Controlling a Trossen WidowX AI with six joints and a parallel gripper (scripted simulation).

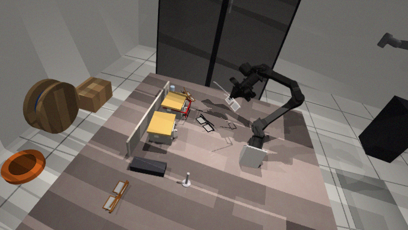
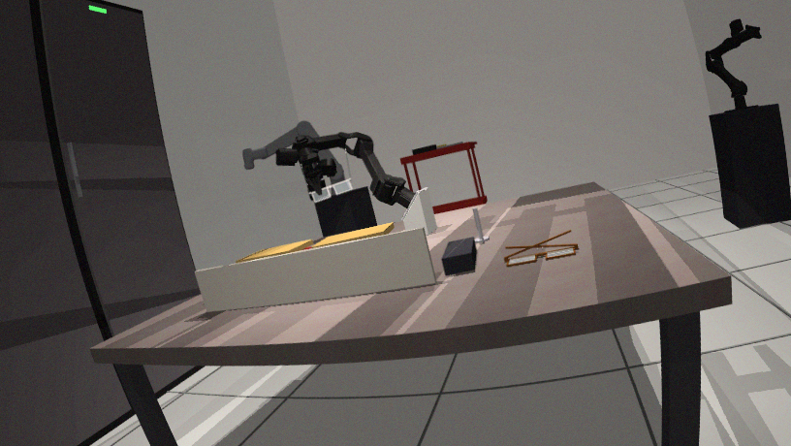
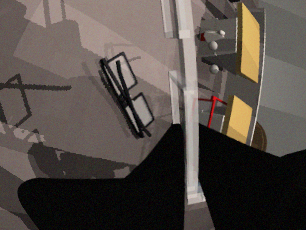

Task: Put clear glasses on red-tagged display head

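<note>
My gripper (image 1: 234, 96) (image 2: 319, 182) (image 3: 184, 131) is shut on the clear glasses (image 1: 233, 104) (image 2: 335, 188) (image 3: 182, 62) and holds them in the air above the far part of the table (image 1: 217, 205), to the right of the heads. Two display heads with yellow tops stand by a low partition wall (image 1: 142, 121) (image 2: 315, 271). The far head (image 1: 173, 102) (image 3: 237, 120) bears the red tag (image 1: 187, 110) (image 3: 212, 105). The other head (image 1: 161, 127) (image 3: 248, 42) stands nearer the camera. In the exterior view only the heads' yellow tops (image 2: 354, 234) show above the wall.
Black glasses (image 1: 205, 123) (image 3: 127, 95) lie on the table between the heads and the arm. Brown glasses (image 1: 115, 195) (image 2: 540, 253) lie near the front; another brown pair (image 1: 188, 94) lies behind the tagged head. A black box (image 1: 148, 166) (image 2: 458, 256) and a small peg (image 1: 186, 180) stand in front.
</note>
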